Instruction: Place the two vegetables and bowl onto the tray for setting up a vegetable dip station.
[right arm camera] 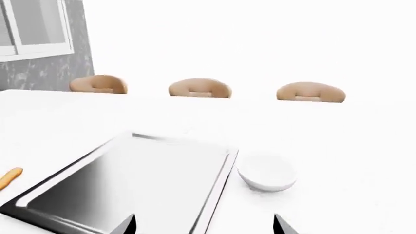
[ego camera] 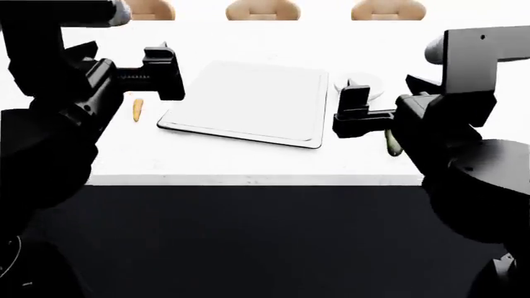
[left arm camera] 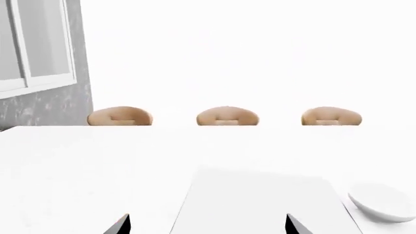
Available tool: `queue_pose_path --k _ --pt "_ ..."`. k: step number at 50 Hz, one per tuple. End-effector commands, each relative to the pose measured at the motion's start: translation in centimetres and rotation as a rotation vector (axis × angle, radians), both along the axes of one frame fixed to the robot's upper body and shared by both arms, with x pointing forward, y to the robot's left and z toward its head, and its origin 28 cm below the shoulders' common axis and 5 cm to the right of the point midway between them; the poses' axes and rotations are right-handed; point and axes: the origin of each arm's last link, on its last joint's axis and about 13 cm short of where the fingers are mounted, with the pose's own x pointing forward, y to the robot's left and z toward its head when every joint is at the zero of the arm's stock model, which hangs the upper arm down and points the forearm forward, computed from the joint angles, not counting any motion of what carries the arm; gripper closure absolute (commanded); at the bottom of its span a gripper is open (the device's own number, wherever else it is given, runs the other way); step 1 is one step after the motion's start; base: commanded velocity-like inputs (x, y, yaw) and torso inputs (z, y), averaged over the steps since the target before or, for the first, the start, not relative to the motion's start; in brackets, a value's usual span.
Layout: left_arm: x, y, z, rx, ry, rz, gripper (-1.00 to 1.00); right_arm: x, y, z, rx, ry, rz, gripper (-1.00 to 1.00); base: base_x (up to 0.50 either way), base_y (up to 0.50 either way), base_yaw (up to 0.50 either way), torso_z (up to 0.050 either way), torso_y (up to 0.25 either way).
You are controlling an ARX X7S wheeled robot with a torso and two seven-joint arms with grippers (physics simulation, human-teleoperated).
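Three items remain off the tray (ego camera: 248, 99), which lies bare at the middle of the worktop (ego camera: 248, 161), its near rim not far from the front edge.

Bowl (ego camera: 364, 84): on the worktop just beside the tray's far right corner, touching nothing. It is smooth and glossy; judged risk is that it skids or tips under a one-sided pinch, and the raised tray rim could catch it if it is dragged rather than lifted.

Cucumber (ego camera: 393, 144): right of the tray, near the front edge, largely hidden behind the right arm. A nudge could roll it off the worktop. Approach from above is partly blind in the head view.

Carrot (ego camera: 138, 109): left of the tray, apart from it, slim and low; a shallow grasp may miss or push it.

Left gripper (left arm camera: 208, 225) and right gripper (right arm camera: 204, 225) hover above the worktop, jaws spread wide, holding nothing.

Open room: wide bare surface behind and either side of the tray. Chairs (ego camera: 263, 9) stand past the far edge, well clear.
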Motion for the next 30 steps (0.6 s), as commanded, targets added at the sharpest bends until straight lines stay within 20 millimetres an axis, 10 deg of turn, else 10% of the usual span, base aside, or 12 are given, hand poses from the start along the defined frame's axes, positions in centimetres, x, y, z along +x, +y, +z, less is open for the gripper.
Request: queue_pose_path --k 1,30 --pt "0.8 1.2 7.3 0.078 0.054 0.018 -1.00 0.0 -1.3 6.6 -0.104 0.001 0.015 -1.00 0.00 0.00 0.00 0.000 0.000" --pt "1.0 3.4 12.1 0.148 0.153 0.120 -1.00 -1.0 -2.8 11.1 -0.107 0.049 -0.017 -1.00 0.06 0.00 0.00 0.000 0.000"
